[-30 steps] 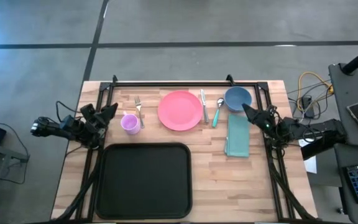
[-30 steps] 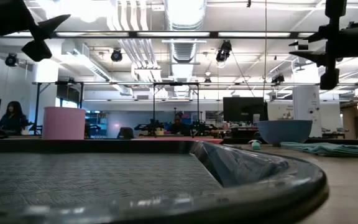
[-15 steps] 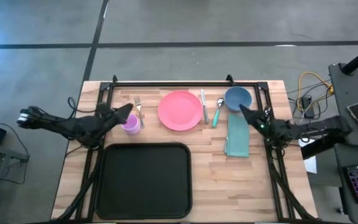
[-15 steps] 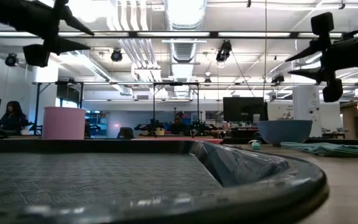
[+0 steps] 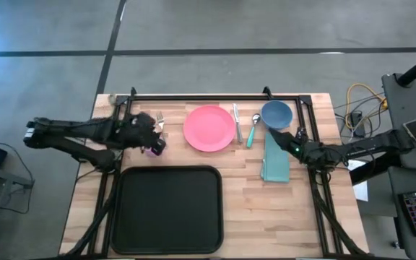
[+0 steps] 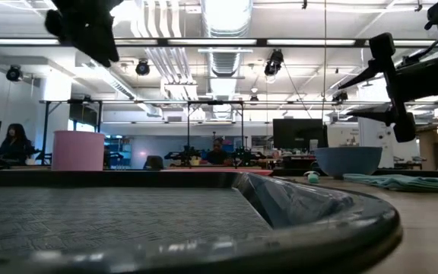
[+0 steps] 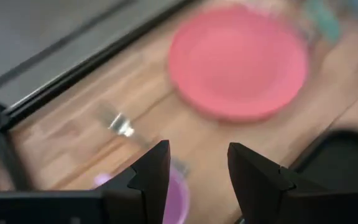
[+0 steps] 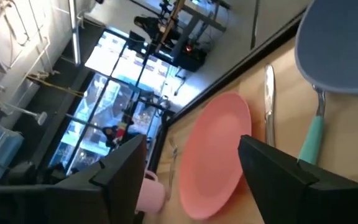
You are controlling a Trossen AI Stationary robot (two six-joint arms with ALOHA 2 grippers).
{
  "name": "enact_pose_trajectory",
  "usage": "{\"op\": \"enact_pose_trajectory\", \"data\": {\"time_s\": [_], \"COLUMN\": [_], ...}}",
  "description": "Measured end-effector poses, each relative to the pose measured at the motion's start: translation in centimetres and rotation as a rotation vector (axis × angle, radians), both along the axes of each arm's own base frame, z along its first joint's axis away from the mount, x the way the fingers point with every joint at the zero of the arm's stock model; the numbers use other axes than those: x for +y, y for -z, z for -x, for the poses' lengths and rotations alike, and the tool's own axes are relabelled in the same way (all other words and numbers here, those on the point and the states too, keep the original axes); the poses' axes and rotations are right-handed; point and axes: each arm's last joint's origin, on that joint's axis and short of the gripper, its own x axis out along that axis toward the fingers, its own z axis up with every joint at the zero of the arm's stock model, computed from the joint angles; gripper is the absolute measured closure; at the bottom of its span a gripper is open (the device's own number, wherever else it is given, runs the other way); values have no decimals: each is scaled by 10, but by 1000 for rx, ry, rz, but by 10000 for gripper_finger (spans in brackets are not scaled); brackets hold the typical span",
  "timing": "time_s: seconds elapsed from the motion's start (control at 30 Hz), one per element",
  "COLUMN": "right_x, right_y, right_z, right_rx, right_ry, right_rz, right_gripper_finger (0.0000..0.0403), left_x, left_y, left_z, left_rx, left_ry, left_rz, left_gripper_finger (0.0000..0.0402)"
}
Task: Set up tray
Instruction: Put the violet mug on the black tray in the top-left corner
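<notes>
- The left arm reaches in from the left side of the table, stretched out almost flat toward the middle.
- The left gripper (image 5: pixel 150 133) hangs in the air at the far left part of the table, and its two fingers (image 7: pixel 146 177) stand apart.
- The right arm reaches in from the right side, also long and low.
- The right gripper (image 5: pixel 286 137) points left across the table, and its fingers (image 8: pixel 277 167) are spread wide with nothing between them.

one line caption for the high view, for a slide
Left end effector above the purple cup, right end effector above the teal cloth, black tray empty.
</notes>
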Motion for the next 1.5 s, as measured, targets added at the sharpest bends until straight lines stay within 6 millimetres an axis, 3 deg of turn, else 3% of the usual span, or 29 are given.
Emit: {"op": "enact_pose_trajectory", "data": {"time_s": [0.13,0.3,0.4,0.53,0.67,0.9,1.03,1.3,1.5], "right_x": [1,2,2,3,7,2,-2,-8,-13], "right_y": [1,2,2,1,-8,-25,-27,-29,-34], "right_z": [-2,-2,-2,-3,-12,-38,-53,-80,-98], "right_rx": [-1,0,0,-31,-32,169,310,498,601], "right_ry": [-57,-65,-71,-128,-231,-164,-146,-270,-329], "right_rz": [-20,-25,-26,-69,-114,-209,-277,-271,-156], "right_gripper_finger": [158,163,162,161,163,163,163,170,172], "left_x": [25,66,77,80,80,85,83,68,68], "left_y": [-6,12,21,20,11,-2,4,16,20], "left_z": [-5,-5,-5,-11,-23,-44,-40,-5,2], "left_rx": [120,159,214,189,37,-201,-126,246,439], "left_ry": [-35,-204,-206,-144,-29,122,122,102,290], "left_rz": [151,317,325,295,260,238,270,329,204], "left_gripper_finger": [258,258,258,258,258,258,258,258,258]}}
